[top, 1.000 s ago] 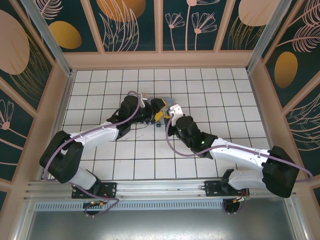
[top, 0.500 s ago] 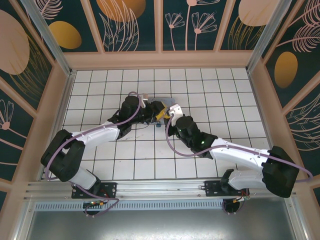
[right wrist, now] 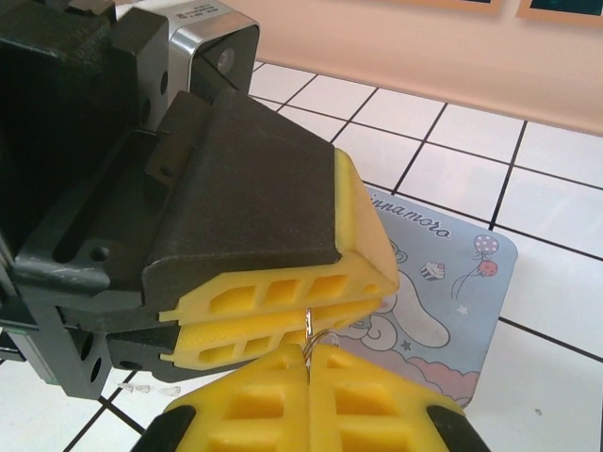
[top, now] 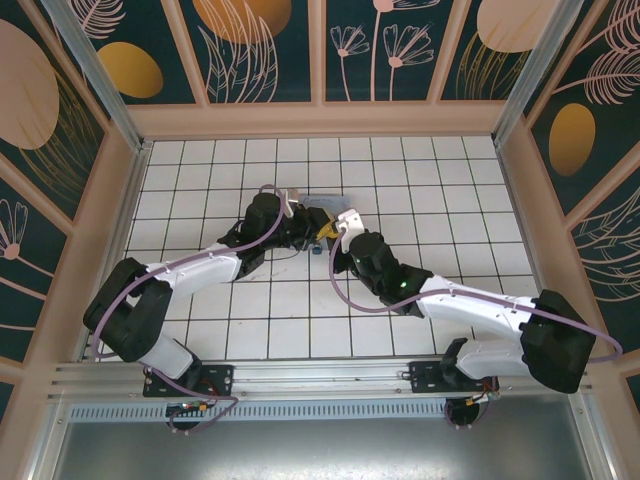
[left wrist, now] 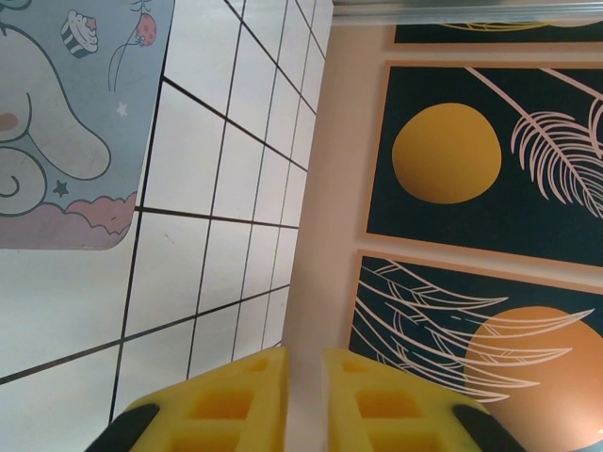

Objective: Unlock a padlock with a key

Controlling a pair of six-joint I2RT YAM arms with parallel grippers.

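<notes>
From the near edge of the table (top: 290, 320), follow both arms inward to mid-table. First, spot the padlock (top: 316, 249), a tiny bluish-dark speck just nearside of the yellow fingertips; cannot tell whether lying on the tiles or hanging. Judge it dense for its size, rigid and smooth-sided, likely to swing or spin if pinched by the shackle alone. Better to clamp across the flat faces of the body, keeping the keyhole clear. Next, meet the right tool (right wrist: 309, 372), pressed fully shut and nipping a thin metal loop (right wrist: 320, 336) at the seam; cannot say whether shackle or key ring. Directly beyond, right against that loop, find the left tool (right wrist: 283, 315), jaws a narrow slit apart, with pale wall showing between its pads (left wrist: 226, 405) from its own wrist; cannot tell whether gripping anything. Expect the key to be thin, stiff and slippery, easily twisted askew, so hold it by the bow with the blade free. Just beyond both tools, note the pale blue cartoon-printed mat (right wrist: 443, 282), flat on the tiles. Farther still, only white tiles up to the peach far wall (top: 320, 120).
</notes>
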